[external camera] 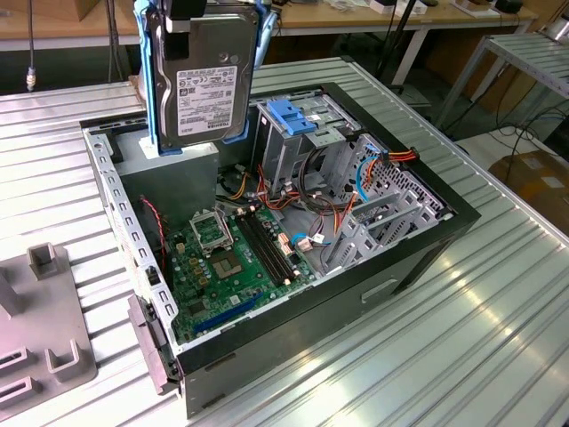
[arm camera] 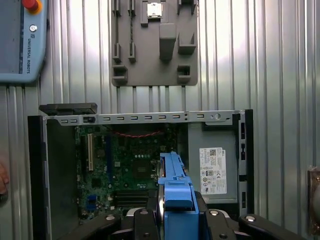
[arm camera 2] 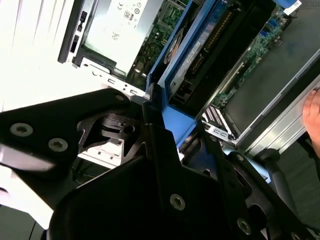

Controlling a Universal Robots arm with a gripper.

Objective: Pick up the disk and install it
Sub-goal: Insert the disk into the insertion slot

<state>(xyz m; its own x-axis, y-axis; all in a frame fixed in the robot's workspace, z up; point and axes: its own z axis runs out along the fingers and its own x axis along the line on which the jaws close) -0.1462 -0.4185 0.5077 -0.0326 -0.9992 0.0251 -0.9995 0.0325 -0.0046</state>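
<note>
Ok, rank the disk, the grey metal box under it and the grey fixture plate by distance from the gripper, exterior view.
1. The disk: held in the gripper.
2. The grey metal box: in the case, just under the disk.
3. The grey fixture plate: on the table, exterior view's left.

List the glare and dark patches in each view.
Exterior view: streaks of glare on the ribbed table; second wrist view: the table burns out to white, the tool holding the disk looks dark; first wrist view: even light, only a soft sheen on the table.
</note>
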